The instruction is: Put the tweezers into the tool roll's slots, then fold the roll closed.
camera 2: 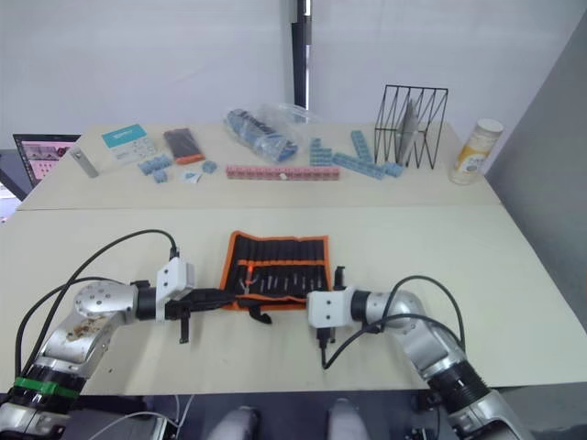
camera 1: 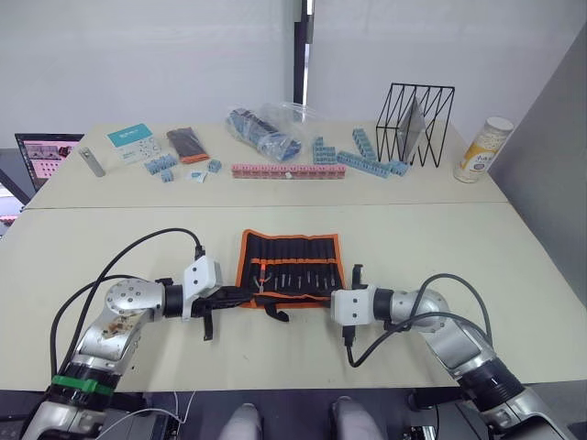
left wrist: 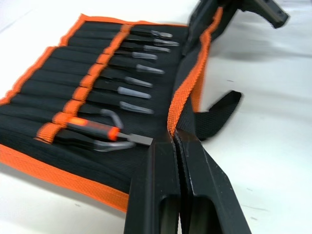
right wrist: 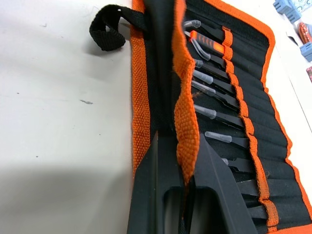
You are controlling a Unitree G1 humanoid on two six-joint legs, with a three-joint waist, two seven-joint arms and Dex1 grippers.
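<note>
The tool roll [camera 1: 290, 249] lies open on the near table, black with orange edging. Several tweezers [left wrist: 138, 81] sit in its slots [left wrist: 73, 92] with their capped tips pointing toward the near flap; they also show as tweezers [right wrist: 213, 114]. The left gripper [left wrist: 174, 142] is shut on the orange edge of the near flap [left wrist: 187, 83] at the roll's left end. At the right end, the right gripper [right wrist: 184, 142] is shut on that same orange edge. Both grippers hold the flap raised a little off the roll. In the left eye view, the left gripper [camera 1: 240, 295] and right gripper [camera 1: 323, 299] flank the roll's near edge.
A black strap [camera 1: 276, 313] trails from the roll's near edge. On the far table stand a black wire rack [camera 1: 415, 125], a yellow canister [camera 1: 482, 149], a pink block row [camera 1: 288, 171], blue blocks [camera 1: 371, 160], a plastic bag [camera 1: 268, 128] and a small box [camera 1: 191, 144].
</note>
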